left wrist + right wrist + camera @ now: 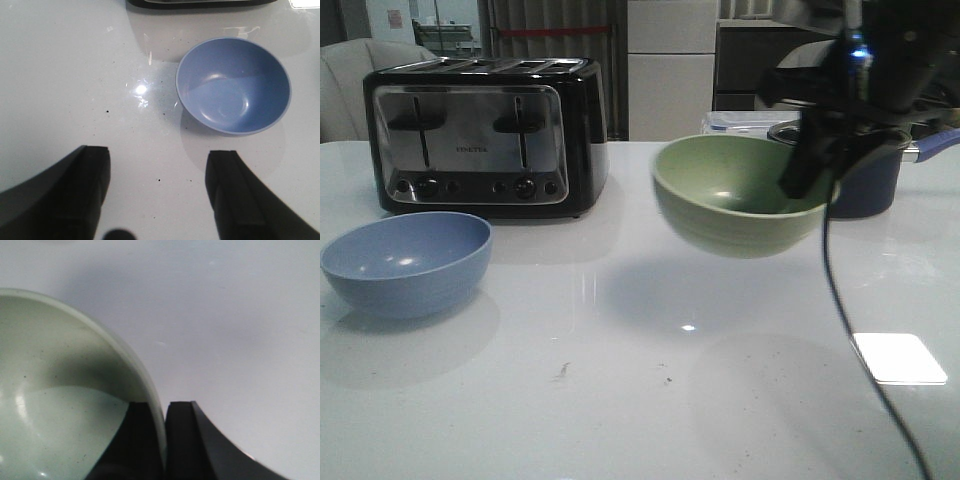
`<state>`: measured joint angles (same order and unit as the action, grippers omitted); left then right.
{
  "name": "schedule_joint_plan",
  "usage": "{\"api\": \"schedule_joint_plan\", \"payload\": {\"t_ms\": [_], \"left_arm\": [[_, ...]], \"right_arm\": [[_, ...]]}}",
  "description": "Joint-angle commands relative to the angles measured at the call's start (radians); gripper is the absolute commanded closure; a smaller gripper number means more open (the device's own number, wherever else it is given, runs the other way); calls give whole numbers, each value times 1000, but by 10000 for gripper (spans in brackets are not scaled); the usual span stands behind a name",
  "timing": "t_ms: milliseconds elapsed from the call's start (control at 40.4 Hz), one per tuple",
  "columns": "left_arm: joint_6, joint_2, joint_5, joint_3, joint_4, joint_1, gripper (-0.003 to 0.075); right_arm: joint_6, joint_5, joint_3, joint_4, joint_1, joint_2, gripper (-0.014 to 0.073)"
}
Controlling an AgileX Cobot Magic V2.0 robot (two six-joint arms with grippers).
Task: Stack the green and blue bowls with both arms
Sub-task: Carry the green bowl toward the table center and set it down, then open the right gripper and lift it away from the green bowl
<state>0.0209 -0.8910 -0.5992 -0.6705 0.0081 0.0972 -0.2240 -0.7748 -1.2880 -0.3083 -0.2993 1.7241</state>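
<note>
The right gripper point(807, 170) is clamped on the rim of the green bowl point(740, 195), holding it in the air right of centre, clear of the counter point(640, 400). The blue bowl point(407, 262) sits on the counter at lower left, in front of the toaster point(480, 135). The left gripper point(157, 192) hangs spread apart, empty, near it.

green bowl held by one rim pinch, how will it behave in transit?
Likely stiff: the green bowl hangs off the table undeformed. Probably light, since the right pincer carries it by the rim alone. The single pinch may let it pivot or slip on the smooth wall.
</note>
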Motion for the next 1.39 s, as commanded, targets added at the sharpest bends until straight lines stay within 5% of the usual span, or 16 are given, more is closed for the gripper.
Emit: {"api": "schedule_joint_plan", "payload": {"t_ms": [0,173,396,694,991,1363], "left_arm": [[-10,5,65,-36,-2,6,257],[-10,5,65,-36,-2,6,257],[-10,5,65,-36,-2,6,257],[-10,5,65,-36,-2,6,266],[-10,5,66,-36,-2,6,266],[-10,-14,109,-45,-2,6,255]], "right_arm": [[-6,23,-34,43,-100,-39,526],[35,45,-34,77,-220,27,526],[39,62,-34,79,-229,109,522],[39,91,-34,119,-227,93,166],[-33,144,65,122,-271,-195,160],[-44,143,387,120,-302,-720,160]]}}
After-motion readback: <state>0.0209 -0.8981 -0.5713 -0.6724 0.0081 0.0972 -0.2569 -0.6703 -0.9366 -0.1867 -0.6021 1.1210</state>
